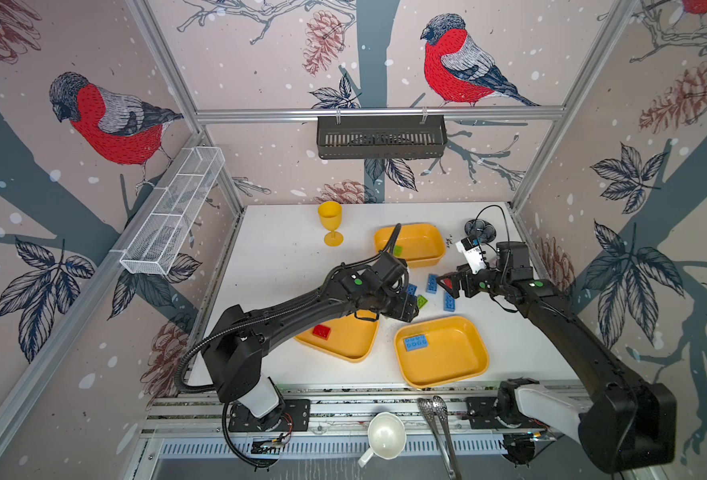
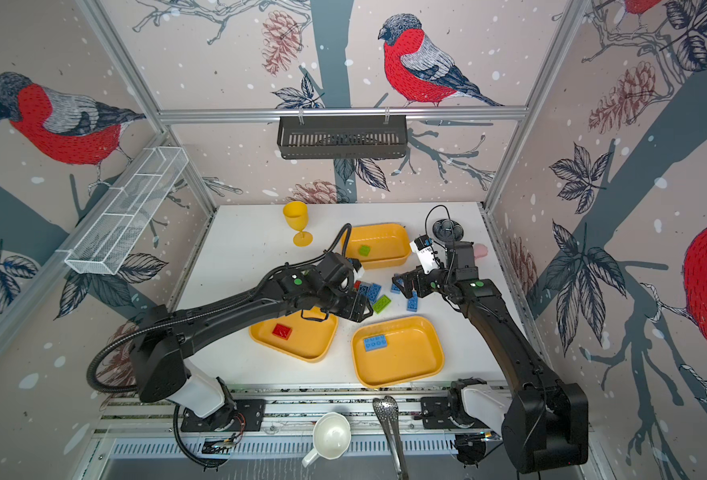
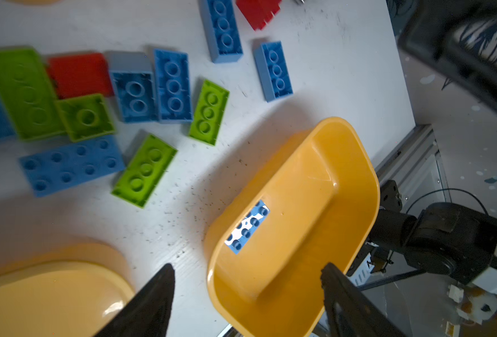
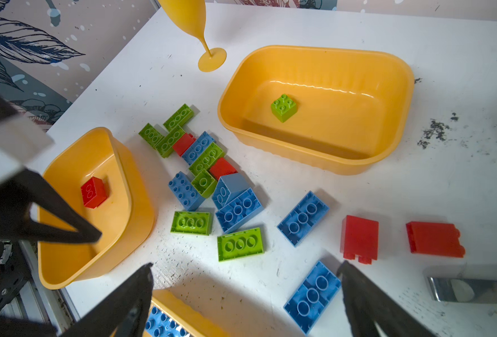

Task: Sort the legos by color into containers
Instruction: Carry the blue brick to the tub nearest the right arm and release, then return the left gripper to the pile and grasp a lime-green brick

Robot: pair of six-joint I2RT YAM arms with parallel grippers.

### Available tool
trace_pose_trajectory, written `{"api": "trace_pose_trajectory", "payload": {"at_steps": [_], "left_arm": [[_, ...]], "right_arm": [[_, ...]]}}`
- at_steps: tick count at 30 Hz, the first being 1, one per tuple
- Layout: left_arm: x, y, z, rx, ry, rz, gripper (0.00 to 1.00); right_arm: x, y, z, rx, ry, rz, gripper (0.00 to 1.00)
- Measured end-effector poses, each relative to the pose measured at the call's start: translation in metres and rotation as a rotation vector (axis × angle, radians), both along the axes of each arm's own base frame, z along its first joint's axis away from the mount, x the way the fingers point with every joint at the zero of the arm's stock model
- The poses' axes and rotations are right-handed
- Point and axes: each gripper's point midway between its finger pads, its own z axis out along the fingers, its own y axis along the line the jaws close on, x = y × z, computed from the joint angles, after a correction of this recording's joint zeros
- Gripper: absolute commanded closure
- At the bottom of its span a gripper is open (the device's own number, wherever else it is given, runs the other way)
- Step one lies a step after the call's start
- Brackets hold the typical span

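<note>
The white table (image 1: 277, 266) carries three trays of one make. The far tray (image 1: 424, 245), shallow yellow-orange plastic with rounded corners, stands near the far edge and holds one green square brick (image 1: 396, 249). The near-left tray (image 1: 354, 340), by the near edge, holds one red brick (image 1: 321, 331). The near-right tray (image 1: 453, 359), beside it, holds one blue rectangular brick (image 1: 416, 342). The loose red, green and blue studded bricks (image 4: 209, 175) lie mid-table between the trays. The left gripper (image 3: 247, 270) hangs near the near-right tray's far rim, jaws apart, nothing between them. The right gripper (image 4: 246, 265) hangs over the loose bricks, jaws wide, empty.
</note>
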Motion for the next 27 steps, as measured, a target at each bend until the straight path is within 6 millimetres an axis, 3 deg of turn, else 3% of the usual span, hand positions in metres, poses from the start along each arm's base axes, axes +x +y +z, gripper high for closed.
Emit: {"api": "trace_pose_trajectory", "payload": {"at_steps": [7,12,18,27], "left_arm": [[0.064,0.084,-0.005,0.176,-0.085,0.185,0.18],[0.112,0.148,-0.040,0.347,-0.113,0.327,0.18],[0.148,0.157,-0.077,0.400,-0.102,0.359,0.18],[0.191,0.168,-0.105,0.431,-0.109,0.428,0.20]], "right_arm": [[-0.003,0.000,0.003,0.015,-0.006,-0.013,0.01],[-0.001,0.006,0.000,0.030,0.013,-0.008,0.01],[0.005,0.023,-0.007,0.039,0.056,0.023,0.01],[0.009,0.043,-0.006,0.066,0.071,0.042,0.01]]}}
